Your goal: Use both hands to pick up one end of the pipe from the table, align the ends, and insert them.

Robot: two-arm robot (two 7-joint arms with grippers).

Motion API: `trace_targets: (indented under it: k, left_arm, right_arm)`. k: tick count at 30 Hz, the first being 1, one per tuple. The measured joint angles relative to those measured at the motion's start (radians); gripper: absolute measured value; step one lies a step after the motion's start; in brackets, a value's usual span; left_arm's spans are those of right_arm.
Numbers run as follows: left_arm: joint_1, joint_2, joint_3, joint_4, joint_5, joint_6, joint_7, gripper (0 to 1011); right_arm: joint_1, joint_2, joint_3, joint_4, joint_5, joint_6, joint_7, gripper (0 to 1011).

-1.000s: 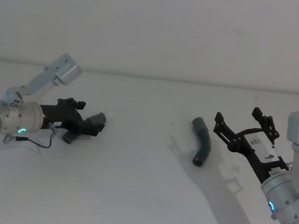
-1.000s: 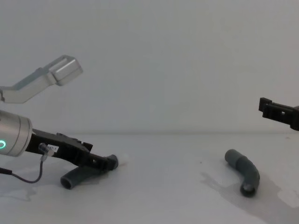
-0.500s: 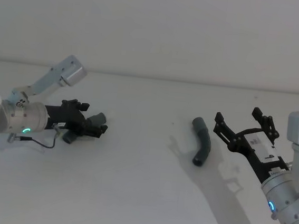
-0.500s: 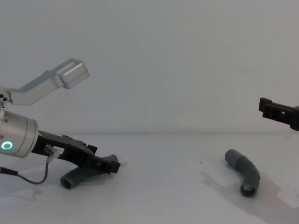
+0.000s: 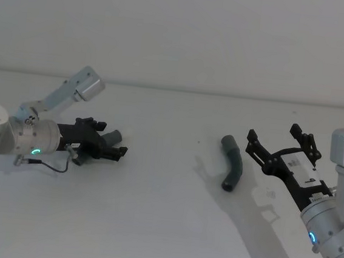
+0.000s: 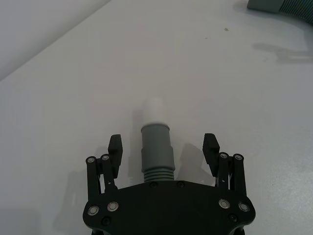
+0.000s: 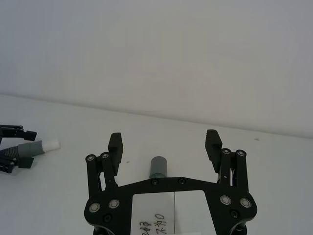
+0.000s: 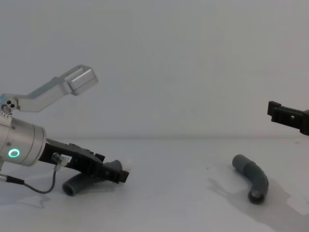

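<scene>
Left gripper [image 6: 164, 143] lay low over the table [image 5: 162, 226] on the robot's left, fingers spread either side of the spigot piece [image 8: 73, 186] and clear of its grey collar [image 6: 156, 147], with the white tip [image 6: 153, 108] poking out beyond. Right gripper [image 5: 272, 134] hovered, likewise spread, near the socket piece [image 5: 234, 162], which lay well apart on the right. Closing off-centre on the smooth collar would probably roll the curved hose, leaving the spigot skewed for mating.
</scene>
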Motion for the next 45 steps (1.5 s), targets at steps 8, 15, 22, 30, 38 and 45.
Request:
trace_targets:
  k: [8,15,22,30,38,45]
  left_arm:
    - [-0.003,-0.01,0.003,0.012,-0.002,0.006,-0.002,1001]
    - [-0.004,-0.015,0.005,0.017,-0.009,0.014,-0.002,996]
    - [-0.004,-0.017,0.007,0.019,-0.013,0.018,-0.003,853]
    - [-0.005,-0.018,0.008,0.02,-0.016,0.02,-0.003,600]
    - [-0.006,-0.019,0.009,0.021,-0.017,0.021,-0.004,380]
    - [-0.006,-0.019,0.009,0.022,-0.018,0.022,-0.005,367]
  right_arm:
    - [0.0,0.0,0.0,0.0,0.0,0.0,0.0,1001]
    - [0.0,0.0,0.0,0.0,0.0,0.0,0.0,1001]
    - [0.0,0.0,0.0,0.0,0.0,0.0,0.0,1001]
    - [0.0,0.0,0.0,0.0,0.0,0.0,0.0,1001]
    - [0.0,0.0,0.0,0.0,0.0,0.0,0.0,1001]
    - [0.0,0.0,0.0,0.0,0.0,0.0,0.0,1001]
